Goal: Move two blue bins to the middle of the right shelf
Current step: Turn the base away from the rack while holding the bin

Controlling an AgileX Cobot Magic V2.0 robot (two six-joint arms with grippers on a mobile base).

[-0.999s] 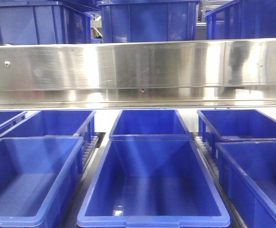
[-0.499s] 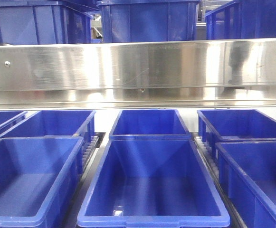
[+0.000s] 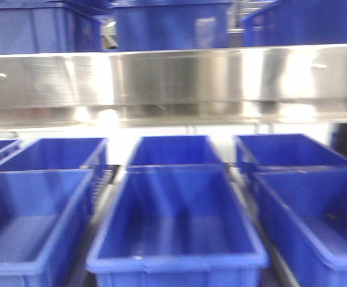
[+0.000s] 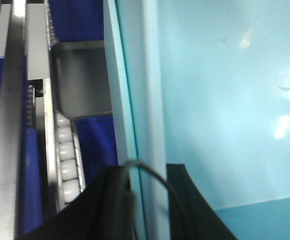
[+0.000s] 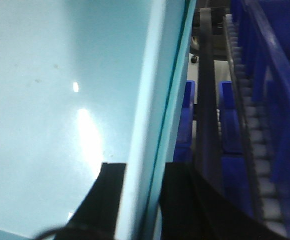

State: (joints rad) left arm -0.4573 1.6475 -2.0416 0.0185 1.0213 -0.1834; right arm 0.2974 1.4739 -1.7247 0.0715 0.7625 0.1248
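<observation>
The front view is blurry. The middle bin (image 3: pixel 174 230) sits at the front edge of the shelf (image 3: pixel 103 206), between other blue bins (image 3: pixel 33 221) and under a shiny steel beam (image 3: pixel 173 78). In the left wrist view, the left gripper (image 4: pixel 147 175) pinches a bin wall (image 4: pixel 224 100), a different, pale blue bin's, beside white rollers (image 4: pixel 67 165). In the right wrist view, the right gripper (image 5: pixel 145 170) pinches a bin side (image 5: pixel 60 100).

No text, label, brand mark or number can be read in any view (the front view is smeared by motion blur). The blue bins (image 3: pixel 176 239) in the lower half of the frame and the steel shelf rail (image 3: pixel 173 84) across the upper part show plain surfaces. The pale blue wall (image 4: pixel 224 100) filling both wrist views bears only glare spots and a few small dark specks.
</observation>
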